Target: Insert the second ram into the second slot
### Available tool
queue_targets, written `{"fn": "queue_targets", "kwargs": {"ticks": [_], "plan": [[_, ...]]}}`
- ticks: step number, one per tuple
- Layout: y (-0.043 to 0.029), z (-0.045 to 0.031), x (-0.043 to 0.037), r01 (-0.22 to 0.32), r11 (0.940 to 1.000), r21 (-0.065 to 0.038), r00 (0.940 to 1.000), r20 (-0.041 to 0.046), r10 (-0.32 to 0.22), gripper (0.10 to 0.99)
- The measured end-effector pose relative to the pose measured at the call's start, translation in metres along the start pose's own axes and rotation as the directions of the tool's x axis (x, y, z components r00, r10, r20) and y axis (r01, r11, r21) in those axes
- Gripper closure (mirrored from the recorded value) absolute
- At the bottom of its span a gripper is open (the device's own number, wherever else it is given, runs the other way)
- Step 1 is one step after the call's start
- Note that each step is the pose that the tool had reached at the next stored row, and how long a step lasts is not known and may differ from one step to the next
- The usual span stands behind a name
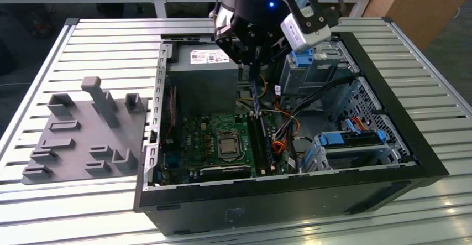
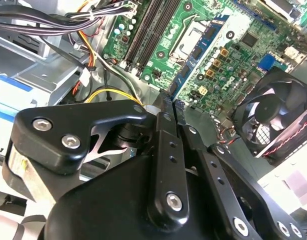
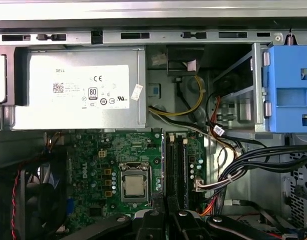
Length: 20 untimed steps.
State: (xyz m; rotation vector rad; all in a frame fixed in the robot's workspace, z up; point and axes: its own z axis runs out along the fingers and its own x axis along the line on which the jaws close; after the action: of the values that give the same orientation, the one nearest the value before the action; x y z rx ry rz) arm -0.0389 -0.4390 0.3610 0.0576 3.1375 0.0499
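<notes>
Exterior view: open case [image 1: 295,203] lying on slatted worktop [image 1: 96,35]. The arm stands upright over it with the wrist pointing straight down. The gripper [image 1: 253,62] is clenched on the ram [image 1: 255,90], which hangs as a thin blue strip below the fingers. Its lower end is near the far end of the slots [image 1: 263,145] on the board [image 1: 195,140], and it is not seated. Second wrist view: the fingers [image 2: 163,145] are pressed together with no gap. The ram runs out from their tips toward the board, apparently held by one end with its flat faces against the pads. The fan [image 2: 273,120] sits off to one side, apart from the ram. First wrist view: the fingertips are well above the slots. A thin dark line over the slots is probably the ram edge-on, but which slot it lines up with cannot be told. Handling, as judged: light, stiff, thin, and easily cracked if twisted. The chips and contact edge look delicate and the faces smooth, so it could slip. A grip on the bare board near the ends or on the top edge looks best.
</notes>
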Motion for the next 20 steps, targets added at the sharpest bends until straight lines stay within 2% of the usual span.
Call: {"fn": "queue_targets", "kwargs": {"ticks": [3,20], "plan": [[-0.0001,0.0014,-0.0001,0.000,1.0000,0.004,1.0000,0.0000,0.000,0.949],[-0.0020,0.0110,0.0000,0.000,1.0000,0.004,1.0000,0.0002,0.000,0.949]]}}
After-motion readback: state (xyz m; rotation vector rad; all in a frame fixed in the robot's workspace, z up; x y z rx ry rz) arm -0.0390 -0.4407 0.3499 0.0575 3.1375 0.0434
